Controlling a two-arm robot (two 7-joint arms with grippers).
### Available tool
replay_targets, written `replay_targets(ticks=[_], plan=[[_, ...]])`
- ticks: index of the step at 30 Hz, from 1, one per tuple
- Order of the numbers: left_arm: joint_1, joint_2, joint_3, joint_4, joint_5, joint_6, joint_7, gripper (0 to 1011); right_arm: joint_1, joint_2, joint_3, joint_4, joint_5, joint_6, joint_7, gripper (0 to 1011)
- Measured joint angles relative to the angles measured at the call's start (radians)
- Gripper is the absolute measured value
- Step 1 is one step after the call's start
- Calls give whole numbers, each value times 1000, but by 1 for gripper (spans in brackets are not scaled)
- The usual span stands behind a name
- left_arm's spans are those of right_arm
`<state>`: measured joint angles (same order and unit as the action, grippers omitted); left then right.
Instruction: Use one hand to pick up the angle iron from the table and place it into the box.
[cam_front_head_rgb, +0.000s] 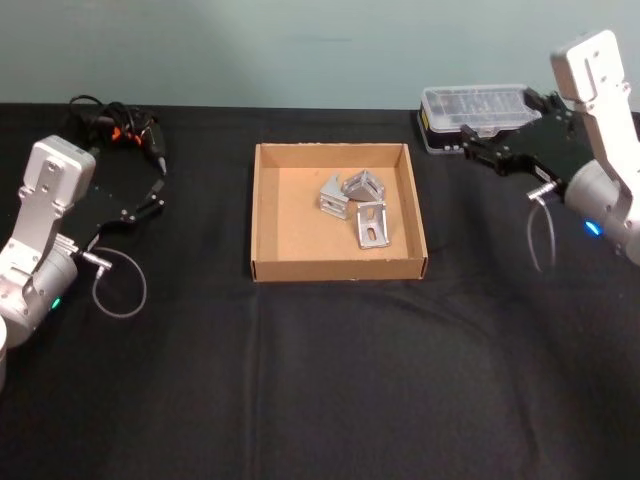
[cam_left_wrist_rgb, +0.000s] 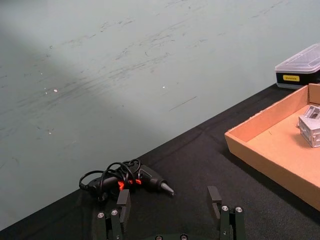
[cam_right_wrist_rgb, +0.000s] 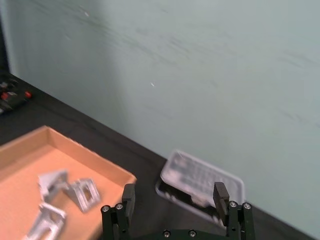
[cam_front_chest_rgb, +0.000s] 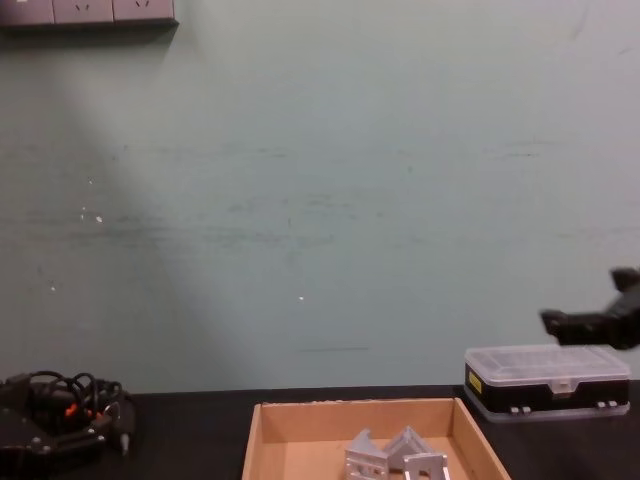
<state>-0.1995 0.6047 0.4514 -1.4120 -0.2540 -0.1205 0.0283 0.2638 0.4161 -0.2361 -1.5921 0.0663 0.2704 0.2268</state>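
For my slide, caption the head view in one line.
Three angle irons lie in the box; the left gripper and right gripper, both open, flank it above the table.

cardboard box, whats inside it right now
Inside the cardboard box lie three silver angle irons, clustered toward its far right part, on bare cardboard floor. They lean close together, so where they overlap is partly hidden. Both grippers sit outside the box, empty.

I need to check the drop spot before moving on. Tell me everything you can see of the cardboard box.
The cardboard box is a wide, shallow tan tray with low walls and no lid, sitting flat on the black table between the two arms. Its brown floor is mostly bare. Three silvery metal angle irons lie bunched toward its far right corner, two leaning together. No tool touches it. A clear-lidded case stands apart to its right.
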Motion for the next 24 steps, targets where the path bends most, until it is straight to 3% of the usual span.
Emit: replay_targets(ticks=[8,24], plan=[[0,0,0,0,0,0,0,1000,-67,-15,47,-13,-17,34,-43,1000],[0,0,0,0,0,0,0,1000,-76,-23,55,-7,-25,42,-53,1000]])
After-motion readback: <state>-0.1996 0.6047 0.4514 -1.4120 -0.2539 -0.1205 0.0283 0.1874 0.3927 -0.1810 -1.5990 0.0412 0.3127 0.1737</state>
